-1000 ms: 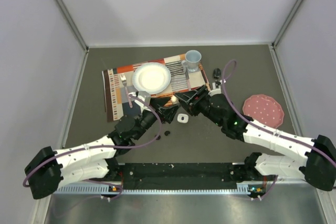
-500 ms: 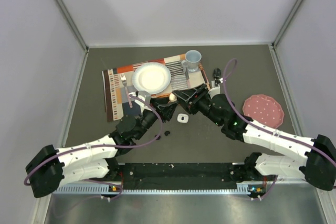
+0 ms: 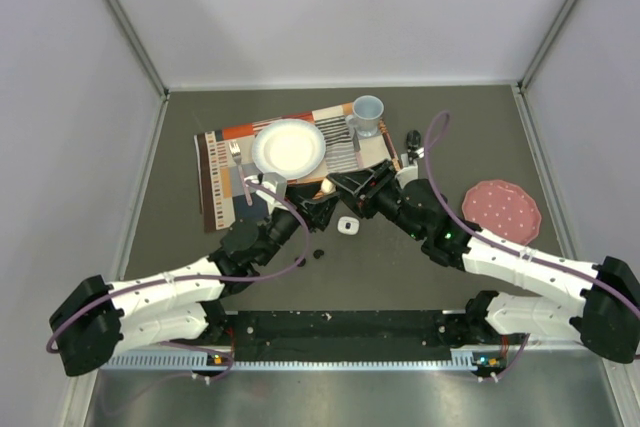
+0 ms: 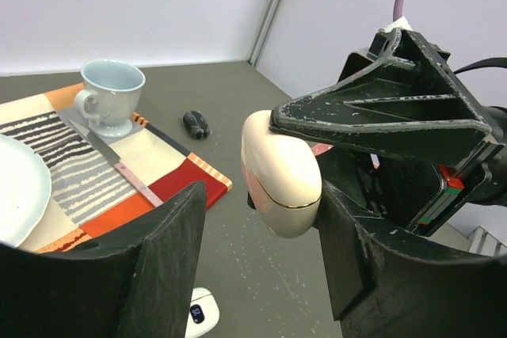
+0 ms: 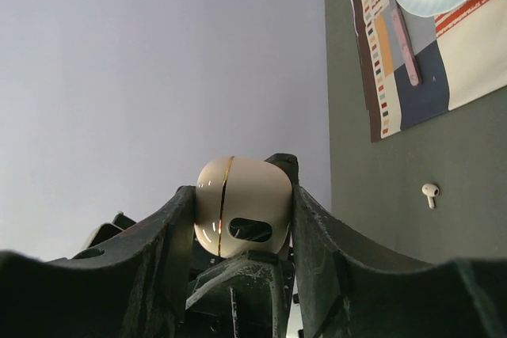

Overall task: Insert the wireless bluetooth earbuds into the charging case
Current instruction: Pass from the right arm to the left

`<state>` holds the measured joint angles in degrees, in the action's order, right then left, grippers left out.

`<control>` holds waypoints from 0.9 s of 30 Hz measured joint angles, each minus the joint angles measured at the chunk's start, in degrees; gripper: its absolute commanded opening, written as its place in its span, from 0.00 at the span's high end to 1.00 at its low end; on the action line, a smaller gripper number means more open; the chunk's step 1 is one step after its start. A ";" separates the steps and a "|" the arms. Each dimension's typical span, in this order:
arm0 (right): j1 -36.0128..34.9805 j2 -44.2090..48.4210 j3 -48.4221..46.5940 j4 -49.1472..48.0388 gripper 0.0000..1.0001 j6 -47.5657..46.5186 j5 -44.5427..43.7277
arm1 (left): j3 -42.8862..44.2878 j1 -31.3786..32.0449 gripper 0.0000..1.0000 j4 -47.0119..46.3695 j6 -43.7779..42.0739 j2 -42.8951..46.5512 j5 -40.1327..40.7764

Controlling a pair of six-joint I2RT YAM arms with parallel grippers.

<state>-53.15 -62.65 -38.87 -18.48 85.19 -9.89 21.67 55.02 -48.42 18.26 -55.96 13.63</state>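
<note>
On the dark worktop, nearest the arm bases, lies a black earbud; just beyond it sits a small white case; a white earbud lies alone on bare worktop, short of the striped placemat. Above these, lifted clear of the surface, the cream charging case is pinched with its lid closed in the right claw; the left claw stands part-open astride it, one finger plainly clear of the shell. Farther back, a white plate and a pale blue cup rest on the placemat; a pink plate sits off to the right.
</note>
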 measured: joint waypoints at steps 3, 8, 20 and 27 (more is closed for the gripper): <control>0.00 -0.02 0.00 -0.09 0.99 0.00 0.15 | 0.11 0.00 0.39 -0.61 0.00 -0.46 0.11; 0.00 -0.87 0.26 -1.66 0.99 0.15 0.92 | 0.22 0.00 0.46 -1.53 0.02 -1.11 0.55; -0.02 -1.79 0.61 -2.38 0.49 -0.94 1.29 | 0.22 0.07 0.83 -2.32 -1.25 -1.55 0.70; -0.07 -0.20 -1.33 2.82 0.05 -9.57 3.67 | 0.22 0.09 0.88 2.64 -4.79 3.19 -2.80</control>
<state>-53.21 -62.85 -40.21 -15.66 75.61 -6.22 21.89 55.11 -45.78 13.47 -52.77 10.83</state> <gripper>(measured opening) 0.898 0.342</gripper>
